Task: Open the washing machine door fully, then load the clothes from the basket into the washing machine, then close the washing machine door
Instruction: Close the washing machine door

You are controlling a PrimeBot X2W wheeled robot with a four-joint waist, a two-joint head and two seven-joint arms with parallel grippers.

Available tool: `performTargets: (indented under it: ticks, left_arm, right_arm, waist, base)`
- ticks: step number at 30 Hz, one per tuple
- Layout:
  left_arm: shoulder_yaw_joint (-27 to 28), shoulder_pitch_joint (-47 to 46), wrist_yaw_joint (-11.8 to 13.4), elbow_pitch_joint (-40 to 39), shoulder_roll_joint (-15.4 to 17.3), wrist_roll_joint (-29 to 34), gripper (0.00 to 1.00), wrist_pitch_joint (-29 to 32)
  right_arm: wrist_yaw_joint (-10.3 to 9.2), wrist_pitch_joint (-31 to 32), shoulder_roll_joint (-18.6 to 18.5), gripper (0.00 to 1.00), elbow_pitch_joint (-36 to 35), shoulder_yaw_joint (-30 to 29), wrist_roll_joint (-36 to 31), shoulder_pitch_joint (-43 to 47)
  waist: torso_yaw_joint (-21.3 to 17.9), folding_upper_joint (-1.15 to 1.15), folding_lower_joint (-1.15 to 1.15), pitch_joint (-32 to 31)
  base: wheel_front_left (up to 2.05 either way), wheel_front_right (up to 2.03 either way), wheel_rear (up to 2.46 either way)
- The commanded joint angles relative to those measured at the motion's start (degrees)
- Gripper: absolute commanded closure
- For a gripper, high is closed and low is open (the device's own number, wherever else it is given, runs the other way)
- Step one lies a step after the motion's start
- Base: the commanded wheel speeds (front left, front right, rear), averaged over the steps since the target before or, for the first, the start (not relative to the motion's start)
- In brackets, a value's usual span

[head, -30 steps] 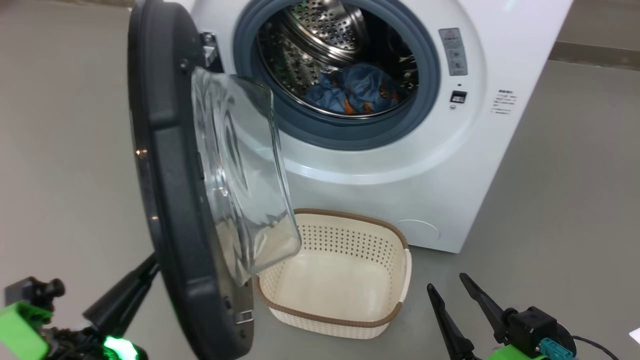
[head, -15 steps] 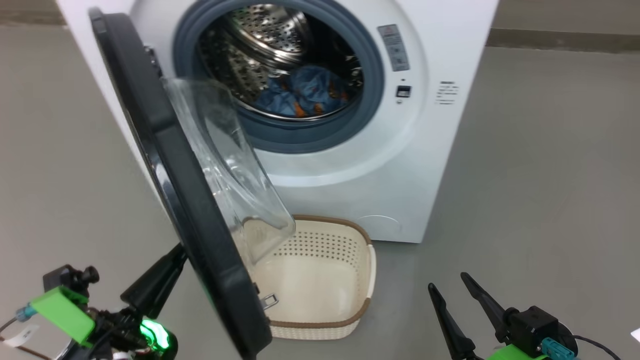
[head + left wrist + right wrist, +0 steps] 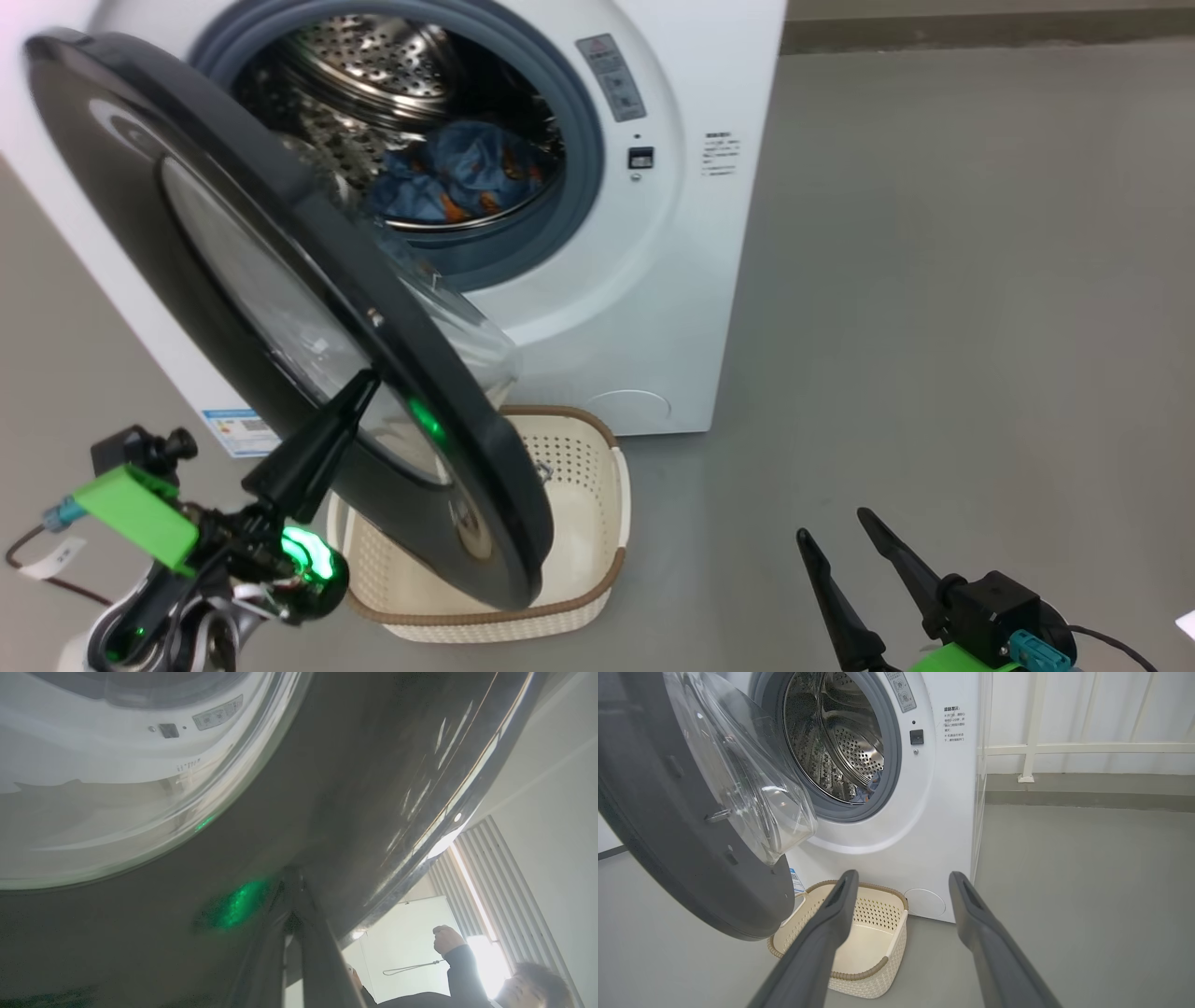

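Found the washing machine door (image 3: 271,299) standing partly open in the head view, hanging at the 9 o'clock side of the opening of the washing machine (image 3: 672,280). Noted its glossy black outer face turned toward the camera and its clear glass bowl (image 3: 752,779) pointing back toward the opening.

Saw the left end effector (image 3: 364,383) at 7 o'clock of that view, fingers pressed together with nothing between them, tip laid against the door's outer face near the edge of the glass. Noted a green glow (image 3: 233,903) mirrored on the black surface just beside the tip.

Located the clothes (image 3: 448,177) inside the steel drum (image 3: 364,65), a blue bundle with orange-brown marks lying at 6 o'clock of the drum, ringed by the grey gasket (image 3: 574,159).

Spotted the basket (image 3: 616,523) on the grey floor (image 3: 934,327) just in front of the machine, at 6 o'clock under the door's lower edge, its cream inside showing.

Saw the right end effector (image 3: 833,525) at 5 o'clock, fingers spread wide and free, well apart from machine and basket.

Caught, in the left wrist view, a person (image 3: 462,973) at 5 o'clock beyond the door's edge, one hand (image 3: 446,939) raised.
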Motion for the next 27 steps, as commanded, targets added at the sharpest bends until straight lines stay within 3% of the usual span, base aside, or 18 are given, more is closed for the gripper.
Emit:
performTargets:
  ticks: [1,20,27]
  left_arm:
    - [1.07,-3.44,-0.57,-1.12,0.51,0.58,1.00,-0.35]
    - [-1.47,-7.35,-0.58,2.36,0.51,3.68,1.00,-4.57]
    - [-1.08,-5.30,-0.58,1.30,0.92,12.89,1.00,-9.05]
  right_arm:
    - [0.35,-0.27,-0.24,0.00,-1.53,1.43,-0.11,-0.94]
    - [0.35,-0.27,0.25,0.00,-1.24,1.65,0.01,-1.61]
    - [0.35,-0.27,0.42,0.00,-1.12,1.46,0.03,-1.68]
  waist:
    - [-1.46,0.00,0.00,0.63]
    - [-3.53,0.00,0.00,0.53]
    - [-3.02,0.00,0.00,0.33]
  base:
    - [0.00,0.00,0.00]
    - [0.00,0.00,0.00]
    - [0.00,0.00,0.00]
